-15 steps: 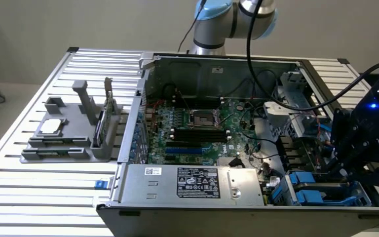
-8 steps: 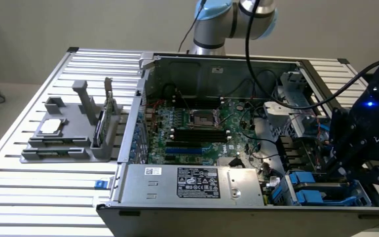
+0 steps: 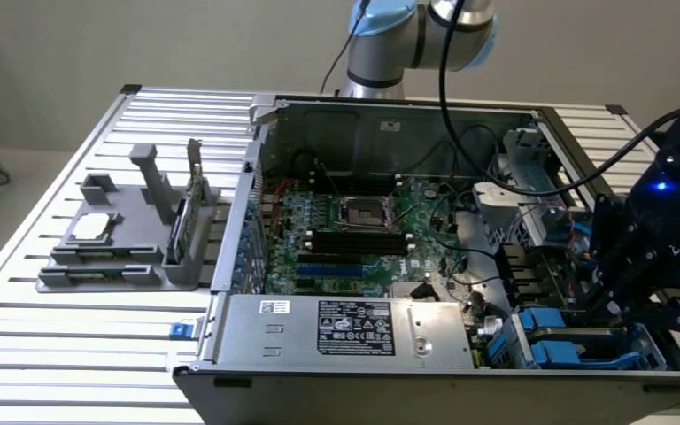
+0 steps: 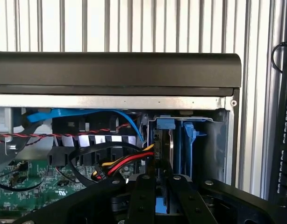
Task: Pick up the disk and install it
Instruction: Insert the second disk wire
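Exterior view: high, angled down over the open computer case (image 3: 435,266) on the worktop (image 3: 81,328). Wrist view: close, facing the case's drive bay (image 4: 181,144); both share it.

The gripper (image 4: 163,196) hangs over the drive bay (image 3: 576,341) in the open computer case (image 3: 399,111), with the disk (image 4: 164,154) upright between its fingers. The motherboard (image 3: 352,230) lies beside it, the power supply (image 3: 346,328) nearby.

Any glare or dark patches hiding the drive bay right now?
Exterior view: even light, a blue LED glows on the gripper mount, bay corner dim. Wrist view: slatted table bright, case interior shadowed, the disk edge-on yet readable between the fingers.
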